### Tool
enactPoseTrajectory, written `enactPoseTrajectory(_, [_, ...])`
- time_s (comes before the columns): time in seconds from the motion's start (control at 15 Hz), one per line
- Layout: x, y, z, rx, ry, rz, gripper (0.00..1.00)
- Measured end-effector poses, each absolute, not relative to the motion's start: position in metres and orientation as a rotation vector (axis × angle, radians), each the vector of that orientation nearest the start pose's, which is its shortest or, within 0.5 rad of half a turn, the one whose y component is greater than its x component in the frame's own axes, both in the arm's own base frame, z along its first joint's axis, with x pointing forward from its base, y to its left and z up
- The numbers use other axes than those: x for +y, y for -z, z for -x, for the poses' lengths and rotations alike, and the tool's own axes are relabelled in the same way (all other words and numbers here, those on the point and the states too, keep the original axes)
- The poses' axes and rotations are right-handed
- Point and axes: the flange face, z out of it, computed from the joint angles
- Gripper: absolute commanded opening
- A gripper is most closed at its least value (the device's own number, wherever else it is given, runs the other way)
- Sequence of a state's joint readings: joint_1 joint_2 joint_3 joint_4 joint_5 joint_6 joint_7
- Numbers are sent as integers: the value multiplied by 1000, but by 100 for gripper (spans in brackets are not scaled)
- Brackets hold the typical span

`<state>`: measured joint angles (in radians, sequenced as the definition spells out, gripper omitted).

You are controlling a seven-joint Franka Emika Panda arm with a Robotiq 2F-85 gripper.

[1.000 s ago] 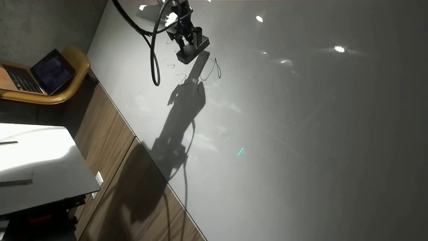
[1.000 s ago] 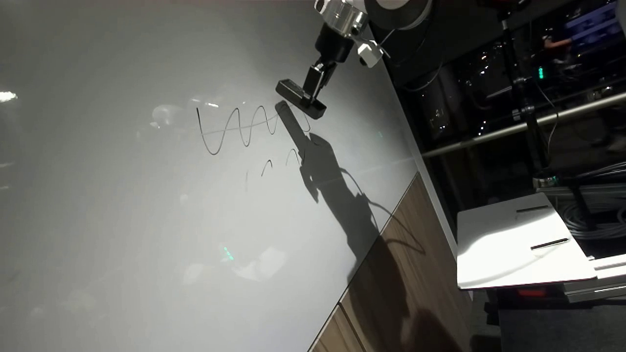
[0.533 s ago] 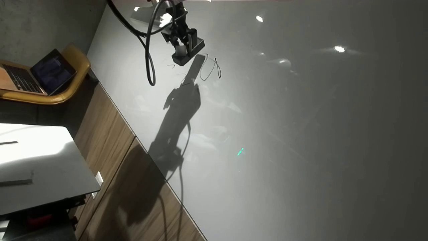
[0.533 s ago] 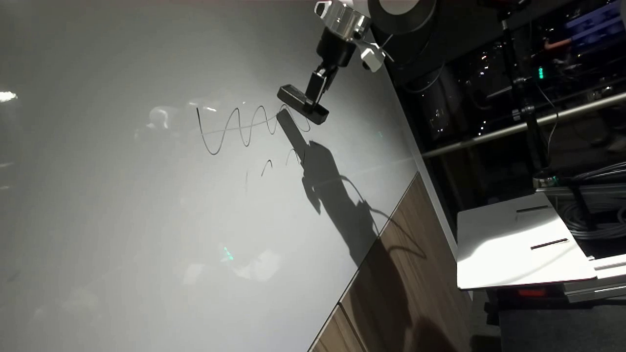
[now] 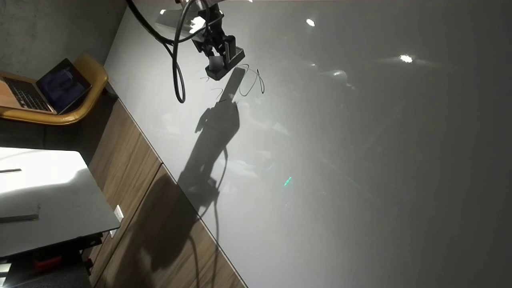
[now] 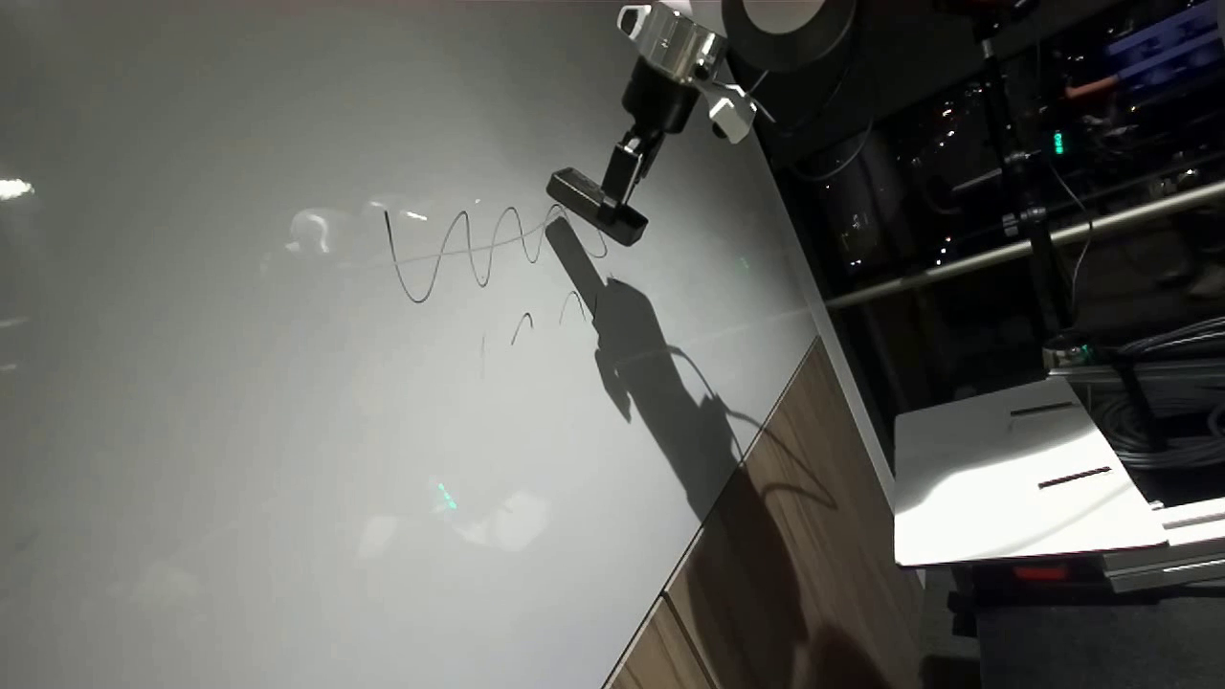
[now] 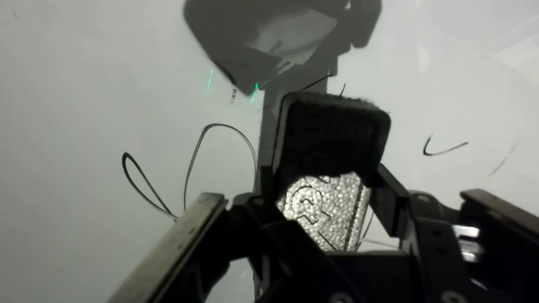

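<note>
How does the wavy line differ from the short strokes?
The wavy line is long, with several crests; the short strokes are separate pieces. A pale streak crosses the wavy line; none shows across the short strokes. The short strokes lie nearer the wood panels than the wavy line. Both are thin marks on the board.

Dark block (image 7: 330, 162) — held in the hand (image 7: 325, 183)

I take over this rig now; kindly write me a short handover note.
Tool: closed on the black rectangular eraser, apparently lifted off the glossy white surface.
Marks: thin black wavy line and short black curved strokes, on the surface near the eraser.
Done: eraser gripped; a pale grey streak crosses the wavy line, perhaps from a wipe.
Left: wavy line and strokes, presumably to be erased.
</note>
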<state>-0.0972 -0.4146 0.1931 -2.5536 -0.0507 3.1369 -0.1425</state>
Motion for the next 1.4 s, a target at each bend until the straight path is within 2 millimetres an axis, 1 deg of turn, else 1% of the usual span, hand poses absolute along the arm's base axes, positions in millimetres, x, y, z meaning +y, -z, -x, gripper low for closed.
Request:
enactPoseTrajectory(0.4, [58, -524, -450, -458, 1520, 2847, 32])
enactPoseTrajectory(0.8, [73, -517, -440, -466, 1357, 2884, 32])
enactPoseTrajectory(1.0, [75, -518, -439, -462, 1350, 2879, 32])
enactPoseTrajectory(1.4, [71, -521, -440, -460, 1370, 2878, 32])
